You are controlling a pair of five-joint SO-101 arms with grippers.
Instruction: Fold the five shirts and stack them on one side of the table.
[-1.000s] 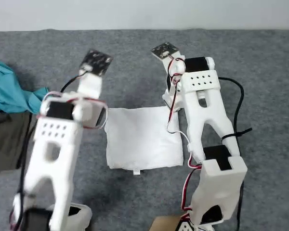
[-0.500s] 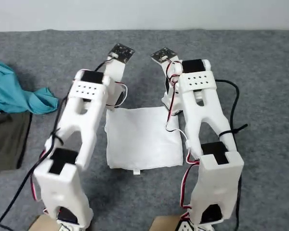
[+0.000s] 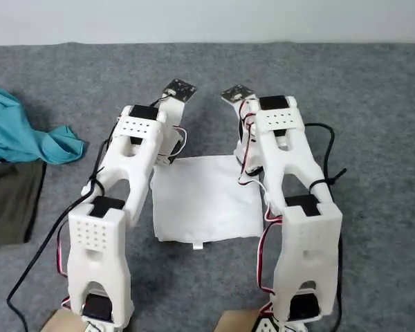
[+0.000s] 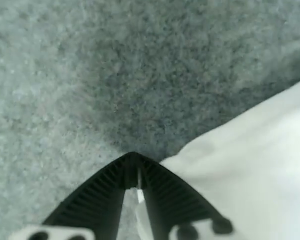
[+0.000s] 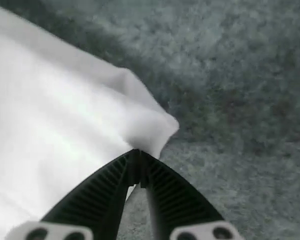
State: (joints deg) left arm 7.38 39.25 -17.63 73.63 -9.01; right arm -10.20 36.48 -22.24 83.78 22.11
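White shirt (image 3: 204,200) lies folded flat mid-table (image 3: 373,104), between my arms. My right gripper (image 5: 137,152) is closed over its 1 o'clock corner, not gripping cloth. My left gripper (image 4: 132,157) is closed at the 11 o'clock corner, can't tell if it caught cloth. Teal shirt (image 3: 17,131) and dark shirt (image 3: 10,200) at 9 o'clock.

High camera looks down from behind both arms (image 3: 283,159); wrist cameras hug the left end effector (image 4: 133,157) and right end effector (image 5: 138,154), facing the counter (image 3: 373,104), sharing far corners of the white shirt (image 3: 204,197)

At table (image 3: 373,104) ctr, folded shirt (image 3: 206,200) — shirt heap (image 3: 21,149) far left, apart.
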